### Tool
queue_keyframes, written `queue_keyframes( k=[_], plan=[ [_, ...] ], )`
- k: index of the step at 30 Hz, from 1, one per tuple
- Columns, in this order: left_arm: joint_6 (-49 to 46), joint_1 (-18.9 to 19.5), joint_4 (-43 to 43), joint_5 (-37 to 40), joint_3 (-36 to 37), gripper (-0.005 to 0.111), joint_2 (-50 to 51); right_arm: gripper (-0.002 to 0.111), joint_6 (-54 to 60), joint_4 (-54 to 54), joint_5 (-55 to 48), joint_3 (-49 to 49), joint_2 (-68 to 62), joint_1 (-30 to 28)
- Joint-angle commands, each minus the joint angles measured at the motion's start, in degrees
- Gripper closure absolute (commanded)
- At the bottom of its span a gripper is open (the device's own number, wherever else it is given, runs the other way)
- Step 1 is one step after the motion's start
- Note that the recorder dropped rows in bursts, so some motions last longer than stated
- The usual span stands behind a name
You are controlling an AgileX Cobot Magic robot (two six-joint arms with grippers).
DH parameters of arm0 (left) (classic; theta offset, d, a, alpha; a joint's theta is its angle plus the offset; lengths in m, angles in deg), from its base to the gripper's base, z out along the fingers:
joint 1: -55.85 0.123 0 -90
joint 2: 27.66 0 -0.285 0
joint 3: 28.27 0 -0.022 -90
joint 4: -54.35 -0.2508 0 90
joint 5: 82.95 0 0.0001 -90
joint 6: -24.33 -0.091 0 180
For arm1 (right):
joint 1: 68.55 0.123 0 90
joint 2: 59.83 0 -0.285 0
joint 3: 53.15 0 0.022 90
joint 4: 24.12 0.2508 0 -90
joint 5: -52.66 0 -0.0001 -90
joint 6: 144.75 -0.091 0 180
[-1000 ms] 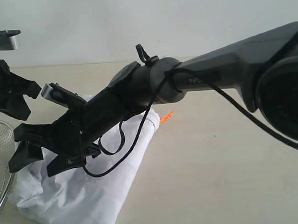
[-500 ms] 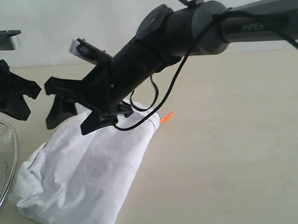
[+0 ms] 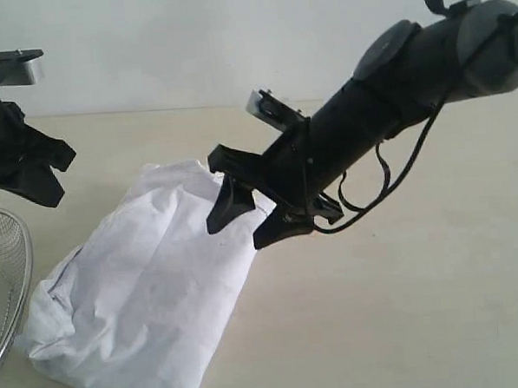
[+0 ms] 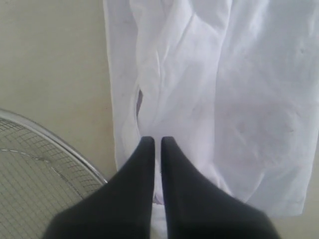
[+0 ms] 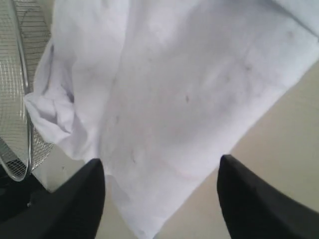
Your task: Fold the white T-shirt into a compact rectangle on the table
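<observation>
The white T-shirt (image 3: 147, 295) lies folded into a rough, wrinkled rectangle on the table (image 3: 404, 308), plain white side up. Its red banner and orange tag are hidden. My right gripper (image 3: 238, 234) hangs open above the shirt's far right corner. In the right wrist view its two fingers stand wide apart around the right gripper (image 5: 162, 167), over the T-shirt (image 5: 179, 89), holding nothing. My left gripper (image 3: 41, 175) stays raised at the left edge. In the left wrist view the left gripper (image 4: 157, 142) is shut and empty above the T-shirt (image 4: 219, 89).
A round wire-mesh basket (image 3: 3, 286) sits right beside the shirt's left side; the basket (image 4: 40, 169) also shows under the left wrist, and its rim (image 5: 22, 74) under the right wrist. Bare beige tabletop spreads to the right of the shirt.
My right arm has swung to the right, from over the shirt's near left part to its far right corner. The orange tag is now covered. The left arm has not moved.
</observation>
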Motion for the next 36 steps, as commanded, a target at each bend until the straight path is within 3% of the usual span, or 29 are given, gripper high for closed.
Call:
queue_keyframes(
  k=[1, 13, 36],
  plan=[
    [-0.6, 0.2, 0.7, -0.3, -0.2, 0.102, 0.2, 0.050, 4.7, 7.3, 4.4, -4.5, 0.6, -0.2],
    [-0.6, 0.2, 0.9, -0.5, -0.2, 0.102, 0.2, 0.050, 9.1, 15.3, 11.6, -12.8, 0.5, -0.3],
    [-0.7, 0.1, 2.4, -0.5, -0.2, 0.102, 0.2, 0.050, 25.0, 37.1, 8.6, -13.0, -9.1, 2.7]
  ],
)
